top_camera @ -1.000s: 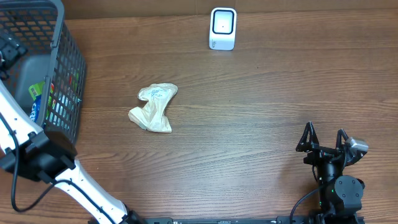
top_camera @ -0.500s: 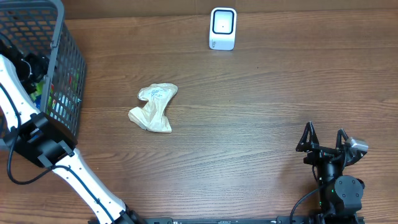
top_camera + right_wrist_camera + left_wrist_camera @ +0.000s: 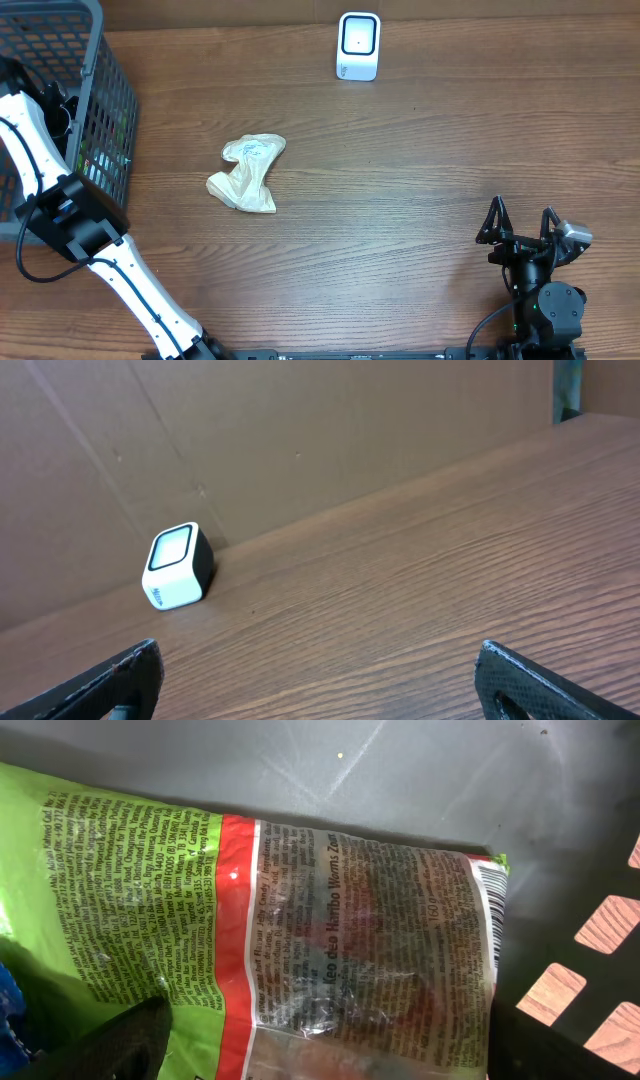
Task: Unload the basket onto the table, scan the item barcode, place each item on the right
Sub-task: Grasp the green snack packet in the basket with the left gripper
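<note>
**Item 1. Snack packet** (image 3: 330, 940). Green and red foil with fine print. Lies flat on the grey floor of the basket (image 3: 110, 110), at the far left of the surface (image 3: 400, 200). Its barcode (image 3: 487, 910) runs along the right-hand edge and faces up, so it can be read once the packet is lifted. Judged to be the item for scanning, not yet held.

**Item 2. Left arm** (image 3: 35, 150). Reaches over the basket rim and down inside. Its jaws stand wide apart, one dark tip low on each side of the packet in the wrist view, placed to straddle it. Nothing is gripped.

**Item 3. Scanner** (image 3: 358, 45). Small white block with a pale, dark-framed window, upright at the far edge of the surface, well apart from the basket. The packet would likely have to be carried across, barcode turned towards the window.

**Item 4. Right arm** (image 3: 545, 300). Parked at the near right corner, looking towards the scanner. Jaws fully apart and empty, probably idle until needed.

**Item 5. Crumpled beige bag** (image 3: 248, 172). Loose on the surface between basket and scanner. Purpose cannot be told.
</note>
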